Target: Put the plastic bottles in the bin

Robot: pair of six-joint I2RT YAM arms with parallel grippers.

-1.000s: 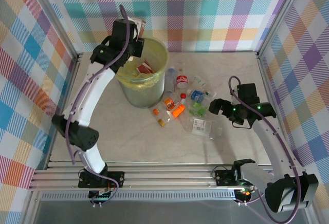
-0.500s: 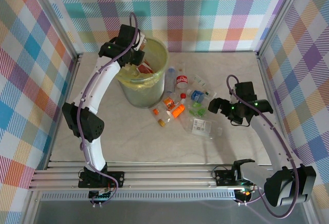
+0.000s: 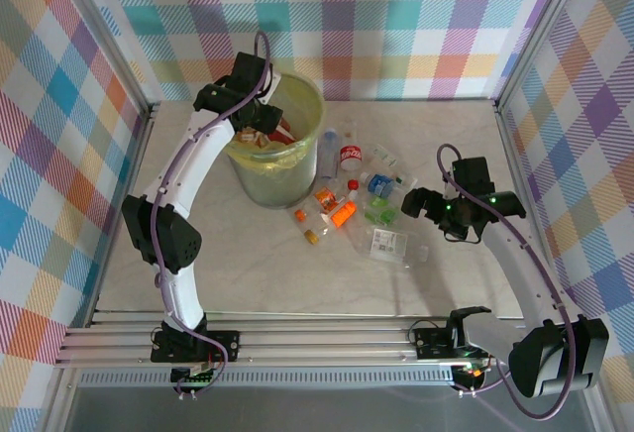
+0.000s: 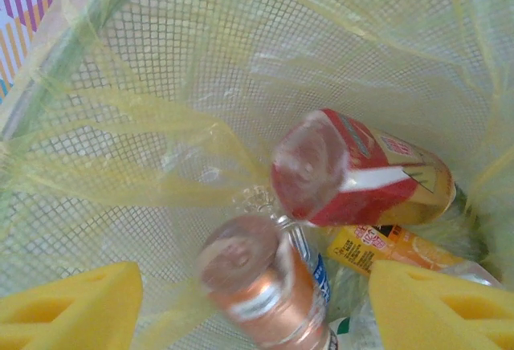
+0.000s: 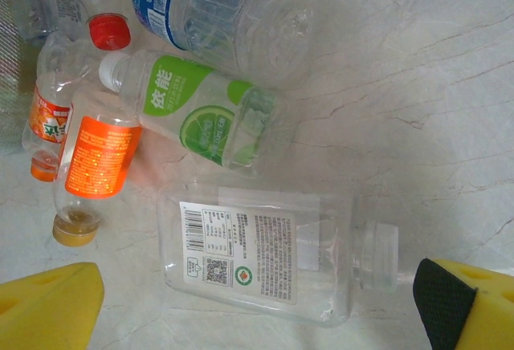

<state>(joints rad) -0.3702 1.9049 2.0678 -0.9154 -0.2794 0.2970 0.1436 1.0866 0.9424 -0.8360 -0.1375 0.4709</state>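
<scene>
The left gripper [image 3: 260, 117] gapes empty over the bin [image 3: 309, 115] and the bottles inside [image 4: 353, 169], while the right gripper [image 3: 412, 203], spread wide, hovers by a white-labelled bottle [image 5: 265, 254] crowded by a green-labelled bottle [image 5: 197, 109] and an orange-labelled bottle [image 5: 96, 161].

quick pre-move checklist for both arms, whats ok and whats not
1. Left pincer open above the bin: ok, its pads stand apart with nothing gripped.
2. Bottle inside the bin: ok, a blurred orange bottle sits within the yellow liner beside a red-labelled bottle.
3. Right pincer open: ok, pads wide apart.
4. Right pincer lined up on the clear flat bottle: ok sideways; height cannot tell.
5. Room around that bottle: not ok, the green-labelled bottle and orange-labelled bottle crowd it.
6. Table free of bottles: not ok, several lie there.
</scene>
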